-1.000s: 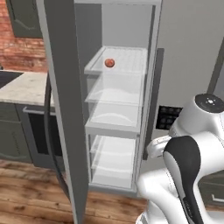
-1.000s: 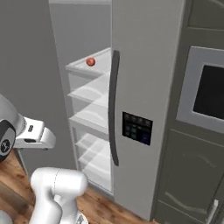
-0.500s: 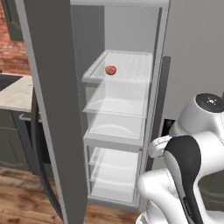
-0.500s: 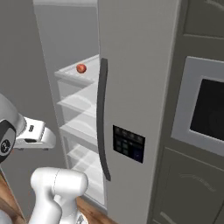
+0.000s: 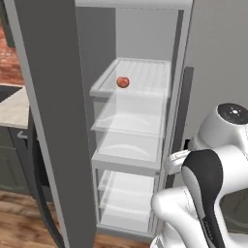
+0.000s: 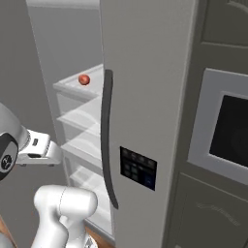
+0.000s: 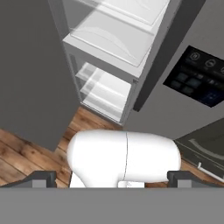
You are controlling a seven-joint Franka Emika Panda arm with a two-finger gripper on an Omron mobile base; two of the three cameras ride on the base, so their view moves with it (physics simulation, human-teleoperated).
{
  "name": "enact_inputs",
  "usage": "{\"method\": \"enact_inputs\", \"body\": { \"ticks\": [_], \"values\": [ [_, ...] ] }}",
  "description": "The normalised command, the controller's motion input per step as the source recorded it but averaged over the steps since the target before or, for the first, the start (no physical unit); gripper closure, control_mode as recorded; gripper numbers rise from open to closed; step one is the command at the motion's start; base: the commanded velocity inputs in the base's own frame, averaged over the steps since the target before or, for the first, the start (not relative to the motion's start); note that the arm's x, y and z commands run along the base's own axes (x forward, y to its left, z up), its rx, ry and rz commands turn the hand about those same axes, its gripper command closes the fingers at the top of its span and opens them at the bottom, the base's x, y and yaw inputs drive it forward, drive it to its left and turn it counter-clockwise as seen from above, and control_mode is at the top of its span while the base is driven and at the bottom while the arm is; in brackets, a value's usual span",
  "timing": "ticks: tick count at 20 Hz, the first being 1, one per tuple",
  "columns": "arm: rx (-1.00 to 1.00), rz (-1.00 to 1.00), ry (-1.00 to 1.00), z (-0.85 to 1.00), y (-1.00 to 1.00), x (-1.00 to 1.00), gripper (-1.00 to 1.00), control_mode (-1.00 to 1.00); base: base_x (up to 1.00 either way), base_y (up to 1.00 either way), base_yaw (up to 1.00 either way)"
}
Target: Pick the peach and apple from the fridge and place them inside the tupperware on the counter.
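A: Left base view first. What stands there?

B: The fridge (image 5: 145, 121) with its left door (image 5: 53, 121) swung open toward the camera. Inside are translucent white shelves (image 5: 128, 126), one above another. On the top shelf (image 5: 140, 77) sits a single small round reddish fruit (image 5: 122, 82), near the shelf's front left. Whether it is the peach or the apple I cannot tell. Beyond the open door, at the left edge, a pale counter (image 5: 12, 109) shows with dark cabinets under it.

A: And the right base view?

B: The same fridge from the other side. Its right door (image 6: 145, 97) is closed, with a long dark vertical handle (image 6: 107, 140) and a black control panel (image 6: 138, 167) beside it. The reddish fruit (image 6: 84, 79) lies on the top shelf, near its front edge. To the right of the fridge is a dark built-in microwave (image 6: 227, 135).

A: The hand view?

B: It looks down past the lower shelves (image 7: 109, 65) to a wooden floor (image 7: 30, 148). The control panel (image 7: 199, 76) is at the upper right. The gripper (image 7: 111, 179) has its two dark fingertips (image 7: 41, 179) at opposite sides of the picture's bottom, spread wide apart with nothing between them but the robot's own body.

A: Is the fruit near the gripper?

B: No, the fruit is up on the top shelf, untouched.
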Motion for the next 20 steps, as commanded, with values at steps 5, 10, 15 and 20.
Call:
{"method": "enact_inputs", "body": {
  "ticks": [5, 10, 15, 20],
  "values": [
    [0.0, 0.0, 0.0, 0.0, 0.0, 0.0, -1.0, 1.0, 0.39, 0.27, 0.0],
    [0.0, 0.0, 0.0, 0.0, 0.0, 0.0, -1.0, 1.0, 0.45, 0.29, 0.0],
    [0.0, 0.0, 0.0, 0.0, 0.0, 0.0, -1.0, 1.0, 0.6, 0.15, 0.0],
    [0.0, 0.0, 0.0, 0.0, 0.0, 0.0, -1.0, 1.0, 0.59, 0.05, 0.0]
  ]
}}
